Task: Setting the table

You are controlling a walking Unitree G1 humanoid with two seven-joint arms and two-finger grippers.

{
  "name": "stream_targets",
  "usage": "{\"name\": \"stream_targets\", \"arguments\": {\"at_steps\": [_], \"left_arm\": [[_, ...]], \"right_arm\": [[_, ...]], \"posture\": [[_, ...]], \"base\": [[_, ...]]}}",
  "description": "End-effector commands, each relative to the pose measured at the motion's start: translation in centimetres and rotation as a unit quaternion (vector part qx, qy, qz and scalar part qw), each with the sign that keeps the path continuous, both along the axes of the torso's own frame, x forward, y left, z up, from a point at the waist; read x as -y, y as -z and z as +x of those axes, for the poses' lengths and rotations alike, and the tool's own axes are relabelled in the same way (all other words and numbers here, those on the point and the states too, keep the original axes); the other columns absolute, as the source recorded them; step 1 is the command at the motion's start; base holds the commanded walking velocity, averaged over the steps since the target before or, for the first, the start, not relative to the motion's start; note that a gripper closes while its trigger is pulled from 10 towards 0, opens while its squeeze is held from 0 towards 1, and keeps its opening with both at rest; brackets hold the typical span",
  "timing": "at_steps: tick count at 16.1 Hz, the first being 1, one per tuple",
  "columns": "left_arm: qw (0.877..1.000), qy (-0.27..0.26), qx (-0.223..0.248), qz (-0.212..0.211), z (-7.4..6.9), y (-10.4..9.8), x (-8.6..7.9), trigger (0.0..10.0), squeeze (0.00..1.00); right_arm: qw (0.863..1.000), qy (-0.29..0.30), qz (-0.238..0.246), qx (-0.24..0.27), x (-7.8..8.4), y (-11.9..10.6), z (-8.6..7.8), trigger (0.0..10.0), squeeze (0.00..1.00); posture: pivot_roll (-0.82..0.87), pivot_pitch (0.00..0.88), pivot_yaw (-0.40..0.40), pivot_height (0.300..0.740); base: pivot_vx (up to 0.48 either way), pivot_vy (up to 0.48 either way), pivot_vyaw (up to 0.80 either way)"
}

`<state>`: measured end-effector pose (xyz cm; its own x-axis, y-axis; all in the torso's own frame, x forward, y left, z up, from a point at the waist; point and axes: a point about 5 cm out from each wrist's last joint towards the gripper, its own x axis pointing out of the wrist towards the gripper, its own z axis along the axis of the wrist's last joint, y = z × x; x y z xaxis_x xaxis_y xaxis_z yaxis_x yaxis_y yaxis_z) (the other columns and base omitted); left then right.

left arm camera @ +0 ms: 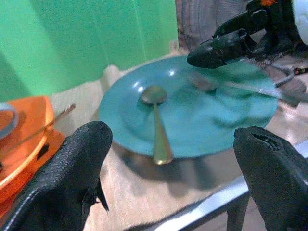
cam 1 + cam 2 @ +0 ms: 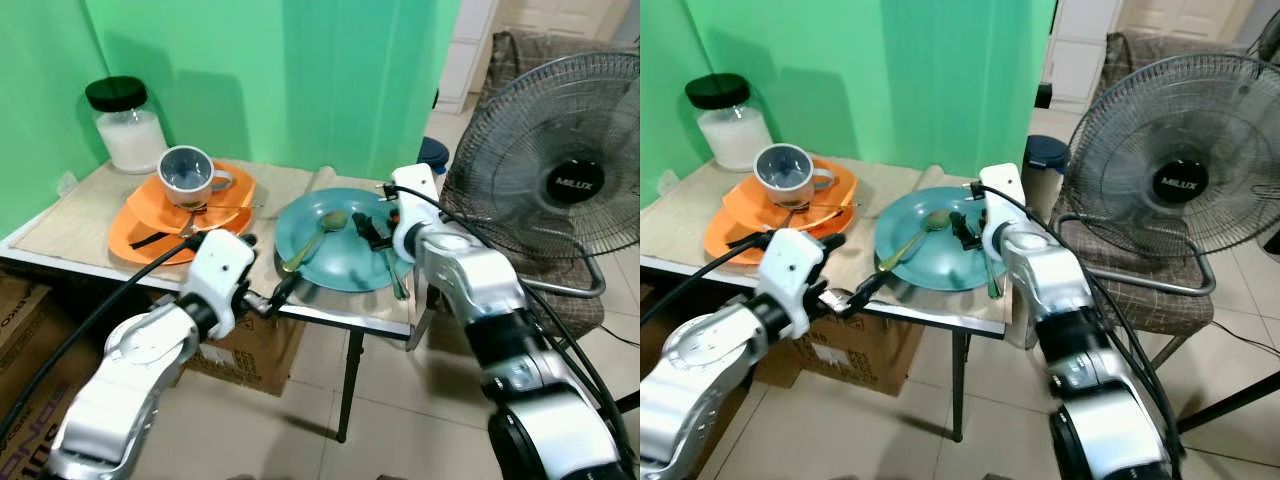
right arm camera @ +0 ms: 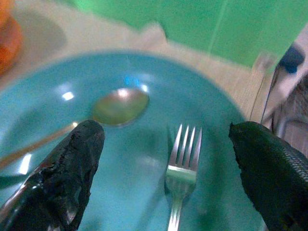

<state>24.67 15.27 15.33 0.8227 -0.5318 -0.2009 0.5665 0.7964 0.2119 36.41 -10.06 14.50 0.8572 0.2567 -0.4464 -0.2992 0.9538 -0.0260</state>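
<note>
Nearest the head camera are the two silver arms. The left gripper [image 2: 285, 288] hangs at the table's near edge, at about seven o'clock of the teal plate [image 2: 340, 265], its black fingers [image 1: 72, 178] spread wide and holding nothing. The right gripper [image 2: 368, 232] is over the plate's three o'clock side, its rough rubbery fingers [image 3: 72, 159] also apart, straddling the fork [image 3: 180, 168] without touching it as far as can be seen. The plate is round, shallow and glossy, catching small highlights; on it lie a brass-coloured spoon [image 2: 318, 238], bowl toward twelve o'clock and handle running out past the rim at seven, and the bright steel four-tined fork along the three o'clock side. At nine o'clock of the teal plate, well apart, two squarish orange plates [image 2: 140, 235] are stacked, with a glazed grey mug [image 2: 188, 175] on top and some thin cutlery across them; behind, at eleven o'clock, stands a glass jar [image 2: 128, 125] of white powder with a black lid. All sits on a pale woven mat [image 2: 75, 215] over the folding table [image 2: 380, 320]. Judging by this, the setting is barely begun: the cutlery is still lying apart on the plate, the orange plates unspread, the mug unplaced. Likely the fork comes off first.
</note>
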Motion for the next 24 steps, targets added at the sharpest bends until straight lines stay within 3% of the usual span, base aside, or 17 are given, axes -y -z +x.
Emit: {"name": "stream_targets", "arguments": {"at_steps": [1, 4, 6, 7, 8, 9, 10, 11, 12, 22, 23, 24], "left_arm": [[1.000, 0.013, 0.005, -0.001, -0.3, -0.4, 0.0, 10.0, 0.00], [0.999, 0.033, -0.001, -0.001, -0.7, -0.4, 0.2, 10.0, 0.00], [0.999, 0.045, -0.006, -0.005, -1.0, -0.4, 0.4, 10.0, 0.00], [0.999, 0.053, -0.010, -0.010, -1.0, -0.3, 0.6, 10.0, 0.00], [0.998, 0.062, -0.018, -0.011, -1.0, -0.1, 0.8, 10.0, 0.00], [0.996, 0.080, -0.026, -0.011, -1.2, 0.0, 1.1, 10.0, 0.00], [0.996, 0.086, -0.028, -0.011, -1.3, 0.1, 1.1, 10.0, 0.00], [0.994, 0.103, -0.036, -0.014, -1.5, 0.1, 1.4, 10.0, 0.00], [0.993, 0.109, -0.039, -0.015, -1.6, 0.1, 1.4, 10.0, 0.00], [0.990, 0.129, -0.048, -0.009, -1.9, 0.2, 1.6, 10.0, 0.00], [0.990, 0.129, -0.048, -0.007, -1.9, 0.2, 1.6, 10.0, 0.00], [0.991, 0.129, -0.047, -0.007, -1.8, 0.2, 1.6, 10.0, 0.00]], "right_arm": [[1.000, 0.015, -0.001, -0.028, 0.2, 0.1, 0.3, 10.0, 0.00], [0.997, 0.036, -0.019, -0.066, 0.8, 0.5, 0.2, 10.0, 0.00], [0.996, 0.039, -0.022, -0.083, 1.3, 0.3, -0.1, 8.9, 0.00], [0.994, 0.038, -0.021, -0.101, 1.5, 0.3, -0.4, 4.7, 0.00], [0.993, 0.036, -0.019, -0.115, 1.7, 0.3, -0.6, 4.1, 0.00], [0.991, 0.042, -0.024, -0.123, 1.8, 0.5, -0.8, 2.9, 0.00], [0.991, 0.044, -0.025, -0.126, 1.9, 0.5, -0.8, 2.9, 0.00], [0.989, 0.049, -0.025, -0.134, 2.1, 0.7, -0.9, 0.3, 0.00], [0.989, 0.050, -0.025, -0.139, 2.1, 0.8, -1.0, 0.0, 0.00], [0.981, 0.014, -0.023, -0.190, 1.5, 1.7, -2.1, 0.0, 0.00], [0.981, 0.011, -0.026, -0.192, 1.5, 1.7, -2.2, 0.8, 0.00], [0.981, 0.007, -0.035, -0.193, 1.5, 1.8, -2.2, 6.2, 0.00]], "posture": [[0.06, 0.000, -0.041, 0.740], [0.06, 0.000, -0.040, 0.740], [0.05, 0.000, -0.032, 0.740], [0.04, 0.000, -0.029, 0.740], [0.04, 0.000, -0.022, 0.740], [0.03, 0.000, -0.017, 0.740], [0.03, 0.000, -0.017, 0.740], [0.03, 0.000, -0.011, 0.740], [0.03, 0.000, -0.011, 0.740], [0.03, 0.000, -0.017, 0.740], [0.03, 0.000, -0.018, 0.740], [0.03, 0.000, -0.018, 0.740]], "base": [[0.000, 0.000, 0.00], [0.000, 0.000, 0.00], [0.000, 0.000, 0.00], [0.000, 0.000, 0.00], [0.000, 0.000, 0.00], [0.000, 0.000, 0.00], [0.000, 0.000, 0.00], [0.000, 0.000, 0.00], [0.000, 0.000, 0.00], [0.000, 0.000, 0.00], [0.000, 0.000, 0.00], [0.000, 0.000, 0.00]]}}
